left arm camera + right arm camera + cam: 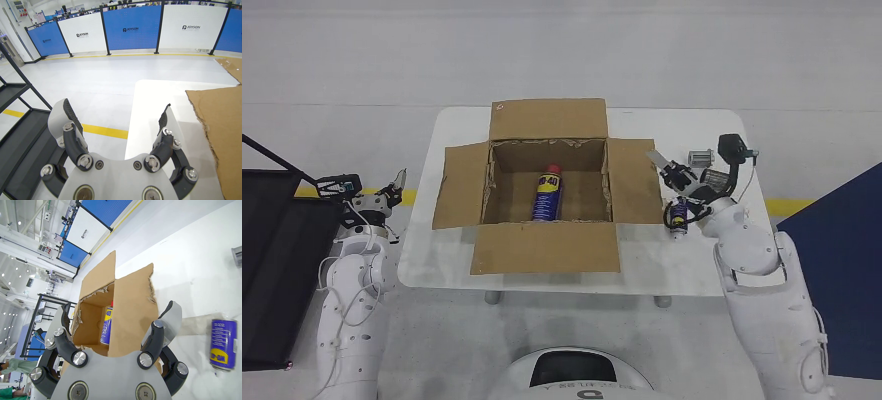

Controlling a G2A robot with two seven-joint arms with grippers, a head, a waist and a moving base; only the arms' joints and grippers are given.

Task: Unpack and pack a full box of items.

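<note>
The cardboard box sits open in the middle of the desk. One tall spray can with a red top is inside it. A small blue can lies on its side on the desk, just beside the box's right flap. A small grey thing sits near it.

I think the unpacking is nearly done, with one can left to take out. After that, everything must go back in. It could also be the packing part; I cannot tell for sure.

The right fingers are spread wide and hold nothing, near the small blue can. The left fingers are wide too, with nothing in them, at the left edge of the desk.
</note>
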